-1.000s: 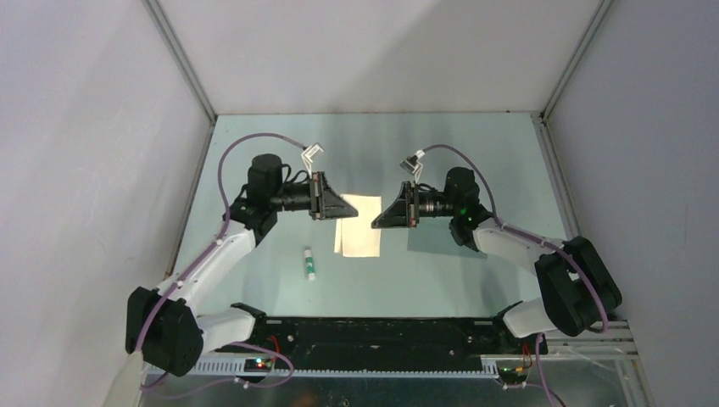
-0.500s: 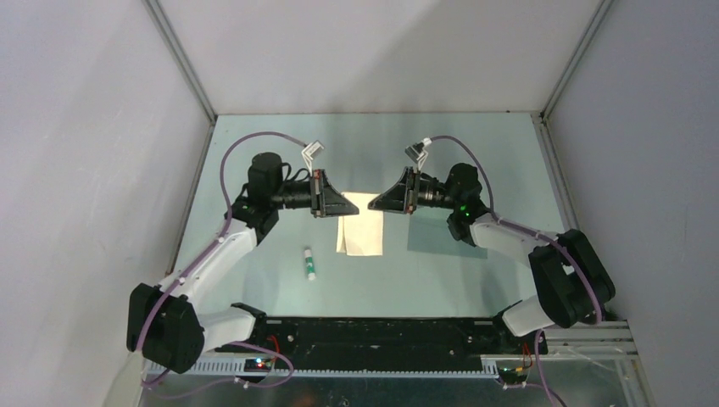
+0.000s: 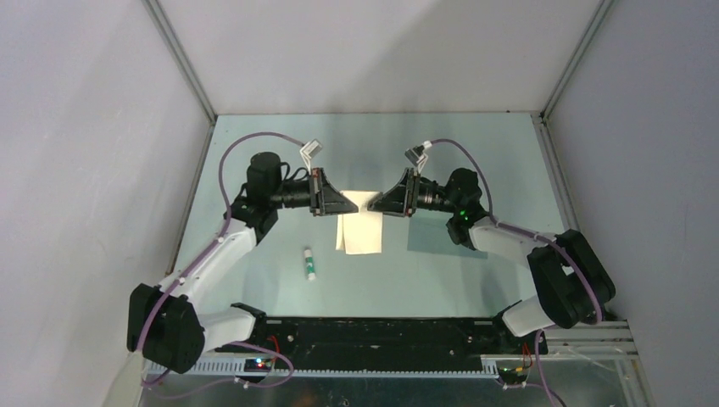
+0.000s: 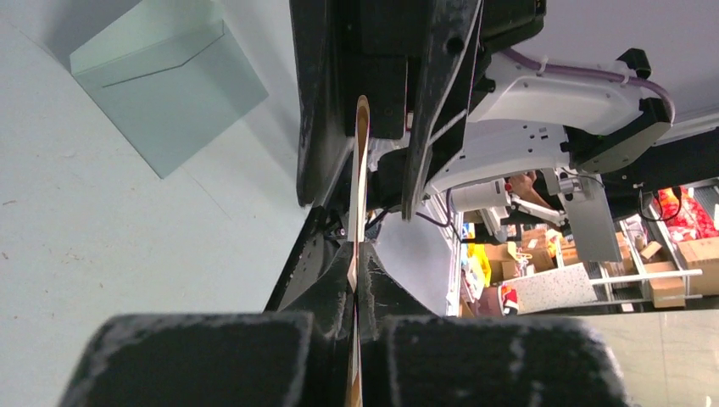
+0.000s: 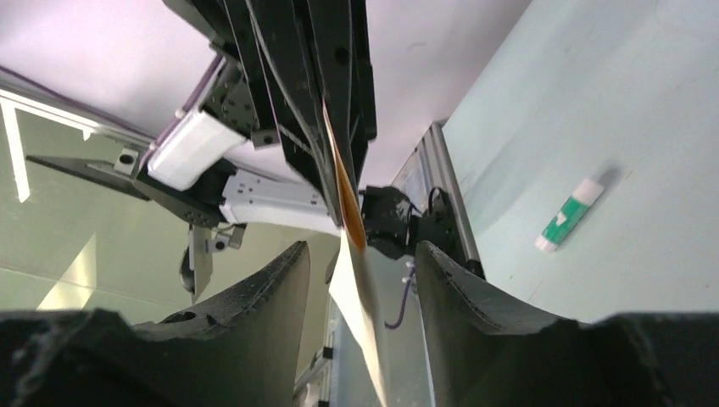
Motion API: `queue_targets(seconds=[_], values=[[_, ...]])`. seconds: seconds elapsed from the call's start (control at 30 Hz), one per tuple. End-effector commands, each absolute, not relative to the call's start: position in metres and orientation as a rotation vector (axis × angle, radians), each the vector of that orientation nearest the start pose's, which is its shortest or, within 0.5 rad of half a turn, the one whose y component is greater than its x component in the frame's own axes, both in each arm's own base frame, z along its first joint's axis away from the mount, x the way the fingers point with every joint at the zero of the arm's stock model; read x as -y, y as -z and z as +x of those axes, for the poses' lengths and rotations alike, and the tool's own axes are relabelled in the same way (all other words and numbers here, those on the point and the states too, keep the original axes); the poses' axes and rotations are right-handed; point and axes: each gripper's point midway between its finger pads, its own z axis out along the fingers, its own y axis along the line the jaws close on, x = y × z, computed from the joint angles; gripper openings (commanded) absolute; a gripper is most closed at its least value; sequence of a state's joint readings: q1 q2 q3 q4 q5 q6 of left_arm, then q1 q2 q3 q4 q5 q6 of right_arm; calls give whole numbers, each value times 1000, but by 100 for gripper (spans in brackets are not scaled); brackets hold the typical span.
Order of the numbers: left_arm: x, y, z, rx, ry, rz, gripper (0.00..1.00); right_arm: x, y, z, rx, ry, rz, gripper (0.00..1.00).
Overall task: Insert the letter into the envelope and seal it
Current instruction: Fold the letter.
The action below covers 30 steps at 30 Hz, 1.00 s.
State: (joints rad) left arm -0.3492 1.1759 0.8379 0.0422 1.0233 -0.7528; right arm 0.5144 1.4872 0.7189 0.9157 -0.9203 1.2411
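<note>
The tan letter [image 3: 360, 227] hangs on edge between my two grippers over the middle of the table, its lower part drooping toward the near side. My left gripper [image 3: 351, 206] is shut on the letter's left edge; in the left wrist view the thin sheet [image 4: 361, 161] runs up from between the pressed fingertips [image 4: 356, 254]. My right gripper [image 3: 376, 206] stands open, and the letter's edge [image 5: 354, 280] passes loosely through the gap between its fingers without being pinched. The teal-grey envelope [image 4: 165, 89] lies flat on the table, flap side up, near the right arm.
A small white glue stick with a green label [image 3: 309, 264] lies on the table in front of the letter, also in the right wrist view [image 5: 570, 215]. Grey walls close in the table on three sides. The black base rail [image 3: 373, 331] runs along the near edge.
My left gripper has shut on the letter's edge. My right gripper, shut on the letter a second ago, has opened and shifted slightly toward the back.
</note>
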Motion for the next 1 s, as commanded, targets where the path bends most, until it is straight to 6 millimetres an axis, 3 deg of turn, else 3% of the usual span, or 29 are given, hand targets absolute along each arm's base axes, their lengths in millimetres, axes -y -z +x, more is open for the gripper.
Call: queue_targets(seconds=[0.0,0.1,0.17,0.2,0.23,0.37,0.5,0.57,0.67,0.87,0.9,0.97], values=[[253,-283,233,-1975,1667,358,0,-324,-258,208,-1821,-1982,-431,53],[253,-291,236,-1948,1682,348,0,-325,-253,197,-1829,-1987,-457,49],[253,-293,238,-1945,1685,347,0,-324,-255,194,-1811,-1996,-449,26],[253,-294,238,-1943,1686,348,0,-323,-257,194,-1785,-1996,-445,5],[253,-294,238,-1943,1688,347,0,-322,-259,195,-1773,-2005,-430,1],[252,-297,238,-1937,1688,344,0,-321,-260,193,-1756,-2014,-426,0],[249,-302,239,-1924,1678,334,0,-325,-251,184,-1803,-2031,-463,53],[248,-304,241,-1919,1672,325,0,-328,-249,178,-1816,-2023,-484,58],[246,-305,244,-1915,1671,310,0,-330,-243,173,-1845,-2017,-498,55],[245,-307,245,-1909,1677,308,0,-328,-242,176,-1840,-2026,-458,33],[245,-308,245,-1909,1676,307,0,-327,-243,175,-1828,-2042,-445,29],[244,-308,245,-1907,1672,302,0,-324,-244,177,-1807,-2059,-420,11]])
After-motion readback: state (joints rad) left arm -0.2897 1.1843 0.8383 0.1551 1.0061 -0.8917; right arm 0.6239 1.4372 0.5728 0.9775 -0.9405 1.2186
